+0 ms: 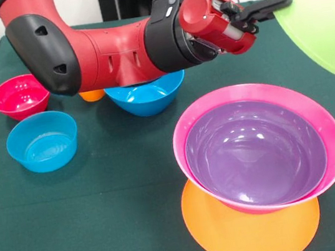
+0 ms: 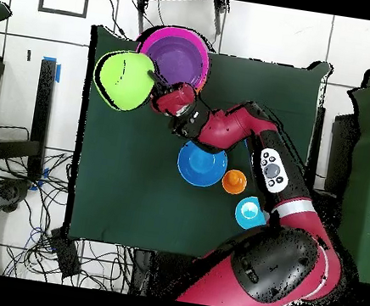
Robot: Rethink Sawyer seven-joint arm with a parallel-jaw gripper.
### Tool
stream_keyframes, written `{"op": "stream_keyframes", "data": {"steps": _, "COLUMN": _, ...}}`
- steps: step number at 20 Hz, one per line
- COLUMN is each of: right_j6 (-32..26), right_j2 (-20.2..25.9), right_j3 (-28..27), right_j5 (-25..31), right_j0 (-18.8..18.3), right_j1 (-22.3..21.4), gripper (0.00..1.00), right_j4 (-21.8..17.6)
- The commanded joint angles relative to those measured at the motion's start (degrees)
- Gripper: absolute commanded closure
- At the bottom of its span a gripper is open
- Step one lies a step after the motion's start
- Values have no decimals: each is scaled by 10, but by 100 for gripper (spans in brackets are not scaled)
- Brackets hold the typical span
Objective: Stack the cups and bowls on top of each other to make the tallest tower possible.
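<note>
At jaws' tip (image 1: 281, 1): green bowl (image 1: 322, 20), gripped, raised beside tower (image 1: 259, 149).

Table cloth (image 1: 122, 201) is looking dark green. Purple bowl (image 1: 254, 153) is sitting in a hot pink one (image 1: 328, 123) over a flat orange base (image 1: 247, 233). Lime green bowl (image 1: 322, 20) is showing at 2 o'clock, red bowl (image 1: 20, 96) at 10, two blue bowls (image 1: 42, 142) (image 1: 146, 97) nearby. The arm (image 1: 112, 51) is glowing red and black.

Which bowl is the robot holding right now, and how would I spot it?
Start at the big pink bowl with the purple bowl nested inside. Just beyond it the black gripper grips the rim of the green bowl, lifted and tilted. It is the only lime-green bowl, and the only one off the table.
</note>
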Motion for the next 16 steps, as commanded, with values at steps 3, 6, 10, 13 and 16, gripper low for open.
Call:
{"op": "stream_keyframes", "data": {"steps": 3, "right_j6": 210, "right_j2": -9, "right_j3": -8, "right_j5": 5, "right_j0": 21, "right_j1": 9, "gripper": 100, "right_j4": -45}}
{"op": "stream_keyframes", "data": {"steps": 6, "right_j6": 211, "right_j2": -11, "right_j3": -9, "right_j5": 0, "right_j0": 23, "right_j1": 8, "gripper": 100, "right_j4": -45}}
{"op": "stream_keyframes", "data": {"steps": 10, "right_j6": 213, "right_j2": -16, "right_j3": -13, "right_j5": -6, "right_j0": 26, "right_j1": 8, "gripper": 100, "right_j4": -47}}
{"op": "stream_keyframes", "data": {"steps": 13, "right_j6": 214, "right_j2": -20, "right_j3": -11, "right_j5": -7, "right_j0": 28, "right_j1": 3, "gripper": 100, "right_j4": -48}}
{"op": "stream_keyframes", "data": {"steps": 16, "right_j6": 214, "right_j2": -23, "right_j3": -14, "right_j5": -17, "right_j0": 31, "right_j1": 1, "gripper": 100, "right_j4": -50}}
